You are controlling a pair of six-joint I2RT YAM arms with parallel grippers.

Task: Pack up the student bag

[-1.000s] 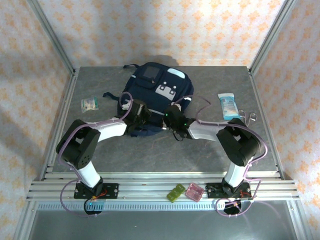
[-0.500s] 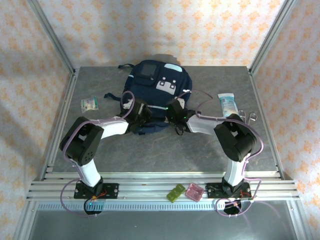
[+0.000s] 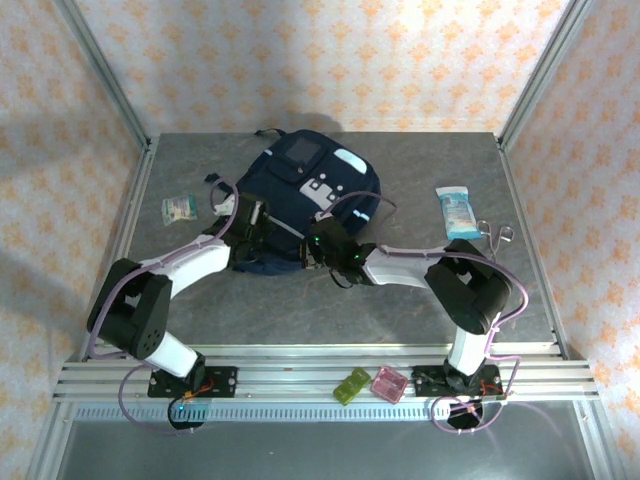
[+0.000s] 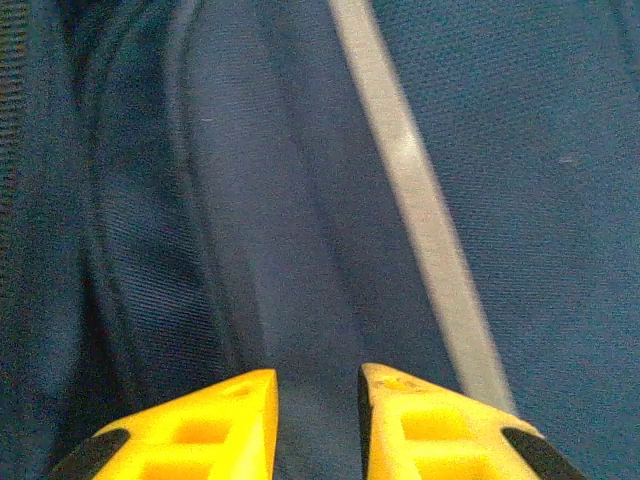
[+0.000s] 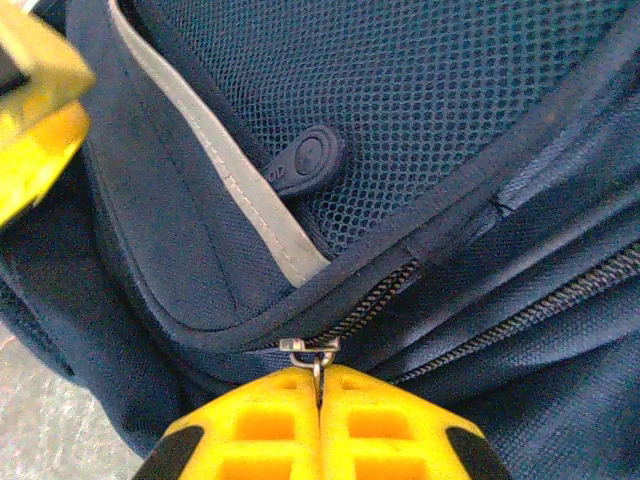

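The student bag [image 3: 305, 180], a navy backpack with white patches, lies at the back middle of the table. My left gripper [image 3: 266, 227] is at its near-left edge. In the left wrist view its yellow fingers [image 4: 317, 375] stand a little apart, pinching a fold of the bag's fabric [image 4: 300, 250] beside a light stripe [image 4: 420, 200]. My right gripper [image 3: 313, 244] is at the bag's near edge. It is shut [image 5: 320, 375] on the metal zipper pull [image 5: 312, 347] of the bag [image 5: 420, 90], and the zip is partly open. The left gripper's finger [image 5: 35, 90] shows at the top left there.
A small packet [image 3: 179, 207] lies left of the bag. A blue-white tissue pack [image 3: 459, 211] and scissors [image 3: 495, 232] lie at the right. A green piece [image 3: 352, 385] and a pink piece [image 3: 389, 383] rest on the front rail. Metal frame posts stand at the table's corners.
Both grippers have moved left along the bag's near edge. The bag has shifted and turned to the left with them, and the right arm now reaches further across.
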